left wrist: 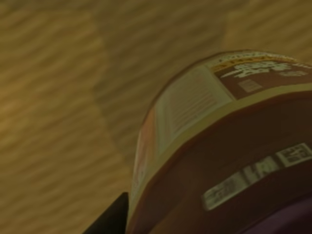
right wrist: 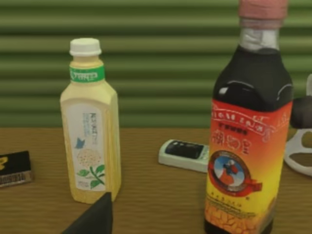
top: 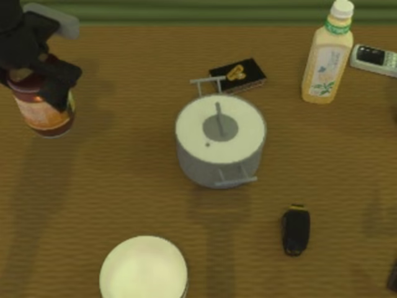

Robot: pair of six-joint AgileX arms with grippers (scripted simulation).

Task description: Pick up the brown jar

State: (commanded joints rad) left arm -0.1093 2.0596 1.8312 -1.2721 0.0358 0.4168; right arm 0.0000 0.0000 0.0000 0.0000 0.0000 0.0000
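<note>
Top view of the tabletop (top: 124, 186). The left gripper (top: 38, 73) is near the far left corner, its jaws closed on the brown jar (top: 44, 108). The dark fingers (top: 59, 84) straddle the lid end while the labelled body hangs clear below them. The jar's shadow falls apart from the jar, which suggests it is already lifted off the surface. The left wrist view shows the jar's label (left wrist: 190, 105) close against the camera, consistent with a firm grasp near the lid, so the pick appears essentially complete. The right arm is parked off the right edge. Its wrist view shows only one dark fingertip, so the state of its jaws cannot be told. The lidded grey pot (top: 220, 141), at centre, is well apart from the jar.
</note>
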